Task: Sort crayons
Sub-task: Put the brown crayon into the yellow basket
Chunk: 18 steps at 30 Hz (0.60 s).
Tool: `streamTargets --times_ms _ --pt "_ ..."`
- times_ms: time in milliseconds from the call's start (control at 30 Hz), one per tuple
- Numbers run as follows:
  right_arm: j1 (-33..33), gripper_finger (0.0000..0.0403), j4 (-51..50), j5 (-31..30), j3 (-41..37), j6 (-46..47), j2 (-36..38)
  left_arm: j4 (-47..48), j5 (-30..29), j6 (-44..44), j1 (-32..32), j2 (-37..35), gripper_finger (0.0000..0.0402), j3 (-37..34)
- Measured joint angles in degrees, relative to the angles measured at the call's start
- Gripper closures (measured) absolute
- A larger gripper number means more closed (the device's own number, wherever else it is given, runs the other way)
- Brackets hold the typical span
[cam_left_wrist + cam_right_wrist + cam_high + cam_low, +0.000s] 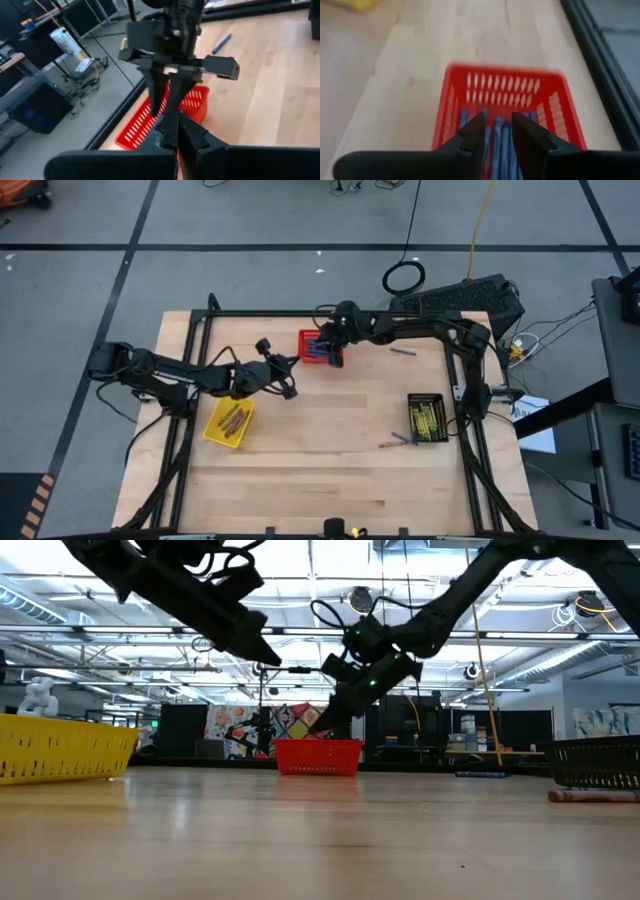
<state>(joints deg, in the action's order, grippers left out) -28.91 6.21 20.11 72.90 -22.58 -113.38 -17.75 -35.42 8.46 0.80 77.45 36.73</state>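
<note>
A red basket (312, 348) stands at the table's far middle and holds several blue crayons (499, 142). My right gripper (498, 131) is open just above them, pointing down over the basket's rim (318, 743). It also shows in the left wrist view (166, 100). My left gripper (288, 376) hangs shut above the table just left of the red basket, and nothing shows between its fingers (178, 137). A yellow basket (230, 422) holds brown crayons. A black basket (428, 417) holds yellow-green crayons.
A loose blue crayon (402, 351) lies on the table right of the red basket. A brown-grey crayon (398, 442) lies left of the black basket. A black frame rail (330, 313) runs along the table's far edge. Bare wood fills the near half.
</note>
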Motion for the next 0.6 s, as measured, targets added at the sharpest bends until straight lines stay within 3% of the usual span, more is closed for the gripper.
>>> streamTargets --times_ms 167,367,600 --pt "0.83 0.0321 -9.11 -0.73 -1.52 -2.16 6.67 4.02 -3.3 -0.05 0.26 -1.04 0.0401 0.02" --pt "8.47 0.0361 -19.28 -0.53 -9.89 -6.53 19.95 6.26 -5.11 -0.47 0.2 -1.51 0.0401 0.0" --pt "21.06 0.04 -26.71 -2.3 -22.37 3.13 34.15 6.26 -5.09 -0.55 0.17 -1.49 0.0401 0.0"
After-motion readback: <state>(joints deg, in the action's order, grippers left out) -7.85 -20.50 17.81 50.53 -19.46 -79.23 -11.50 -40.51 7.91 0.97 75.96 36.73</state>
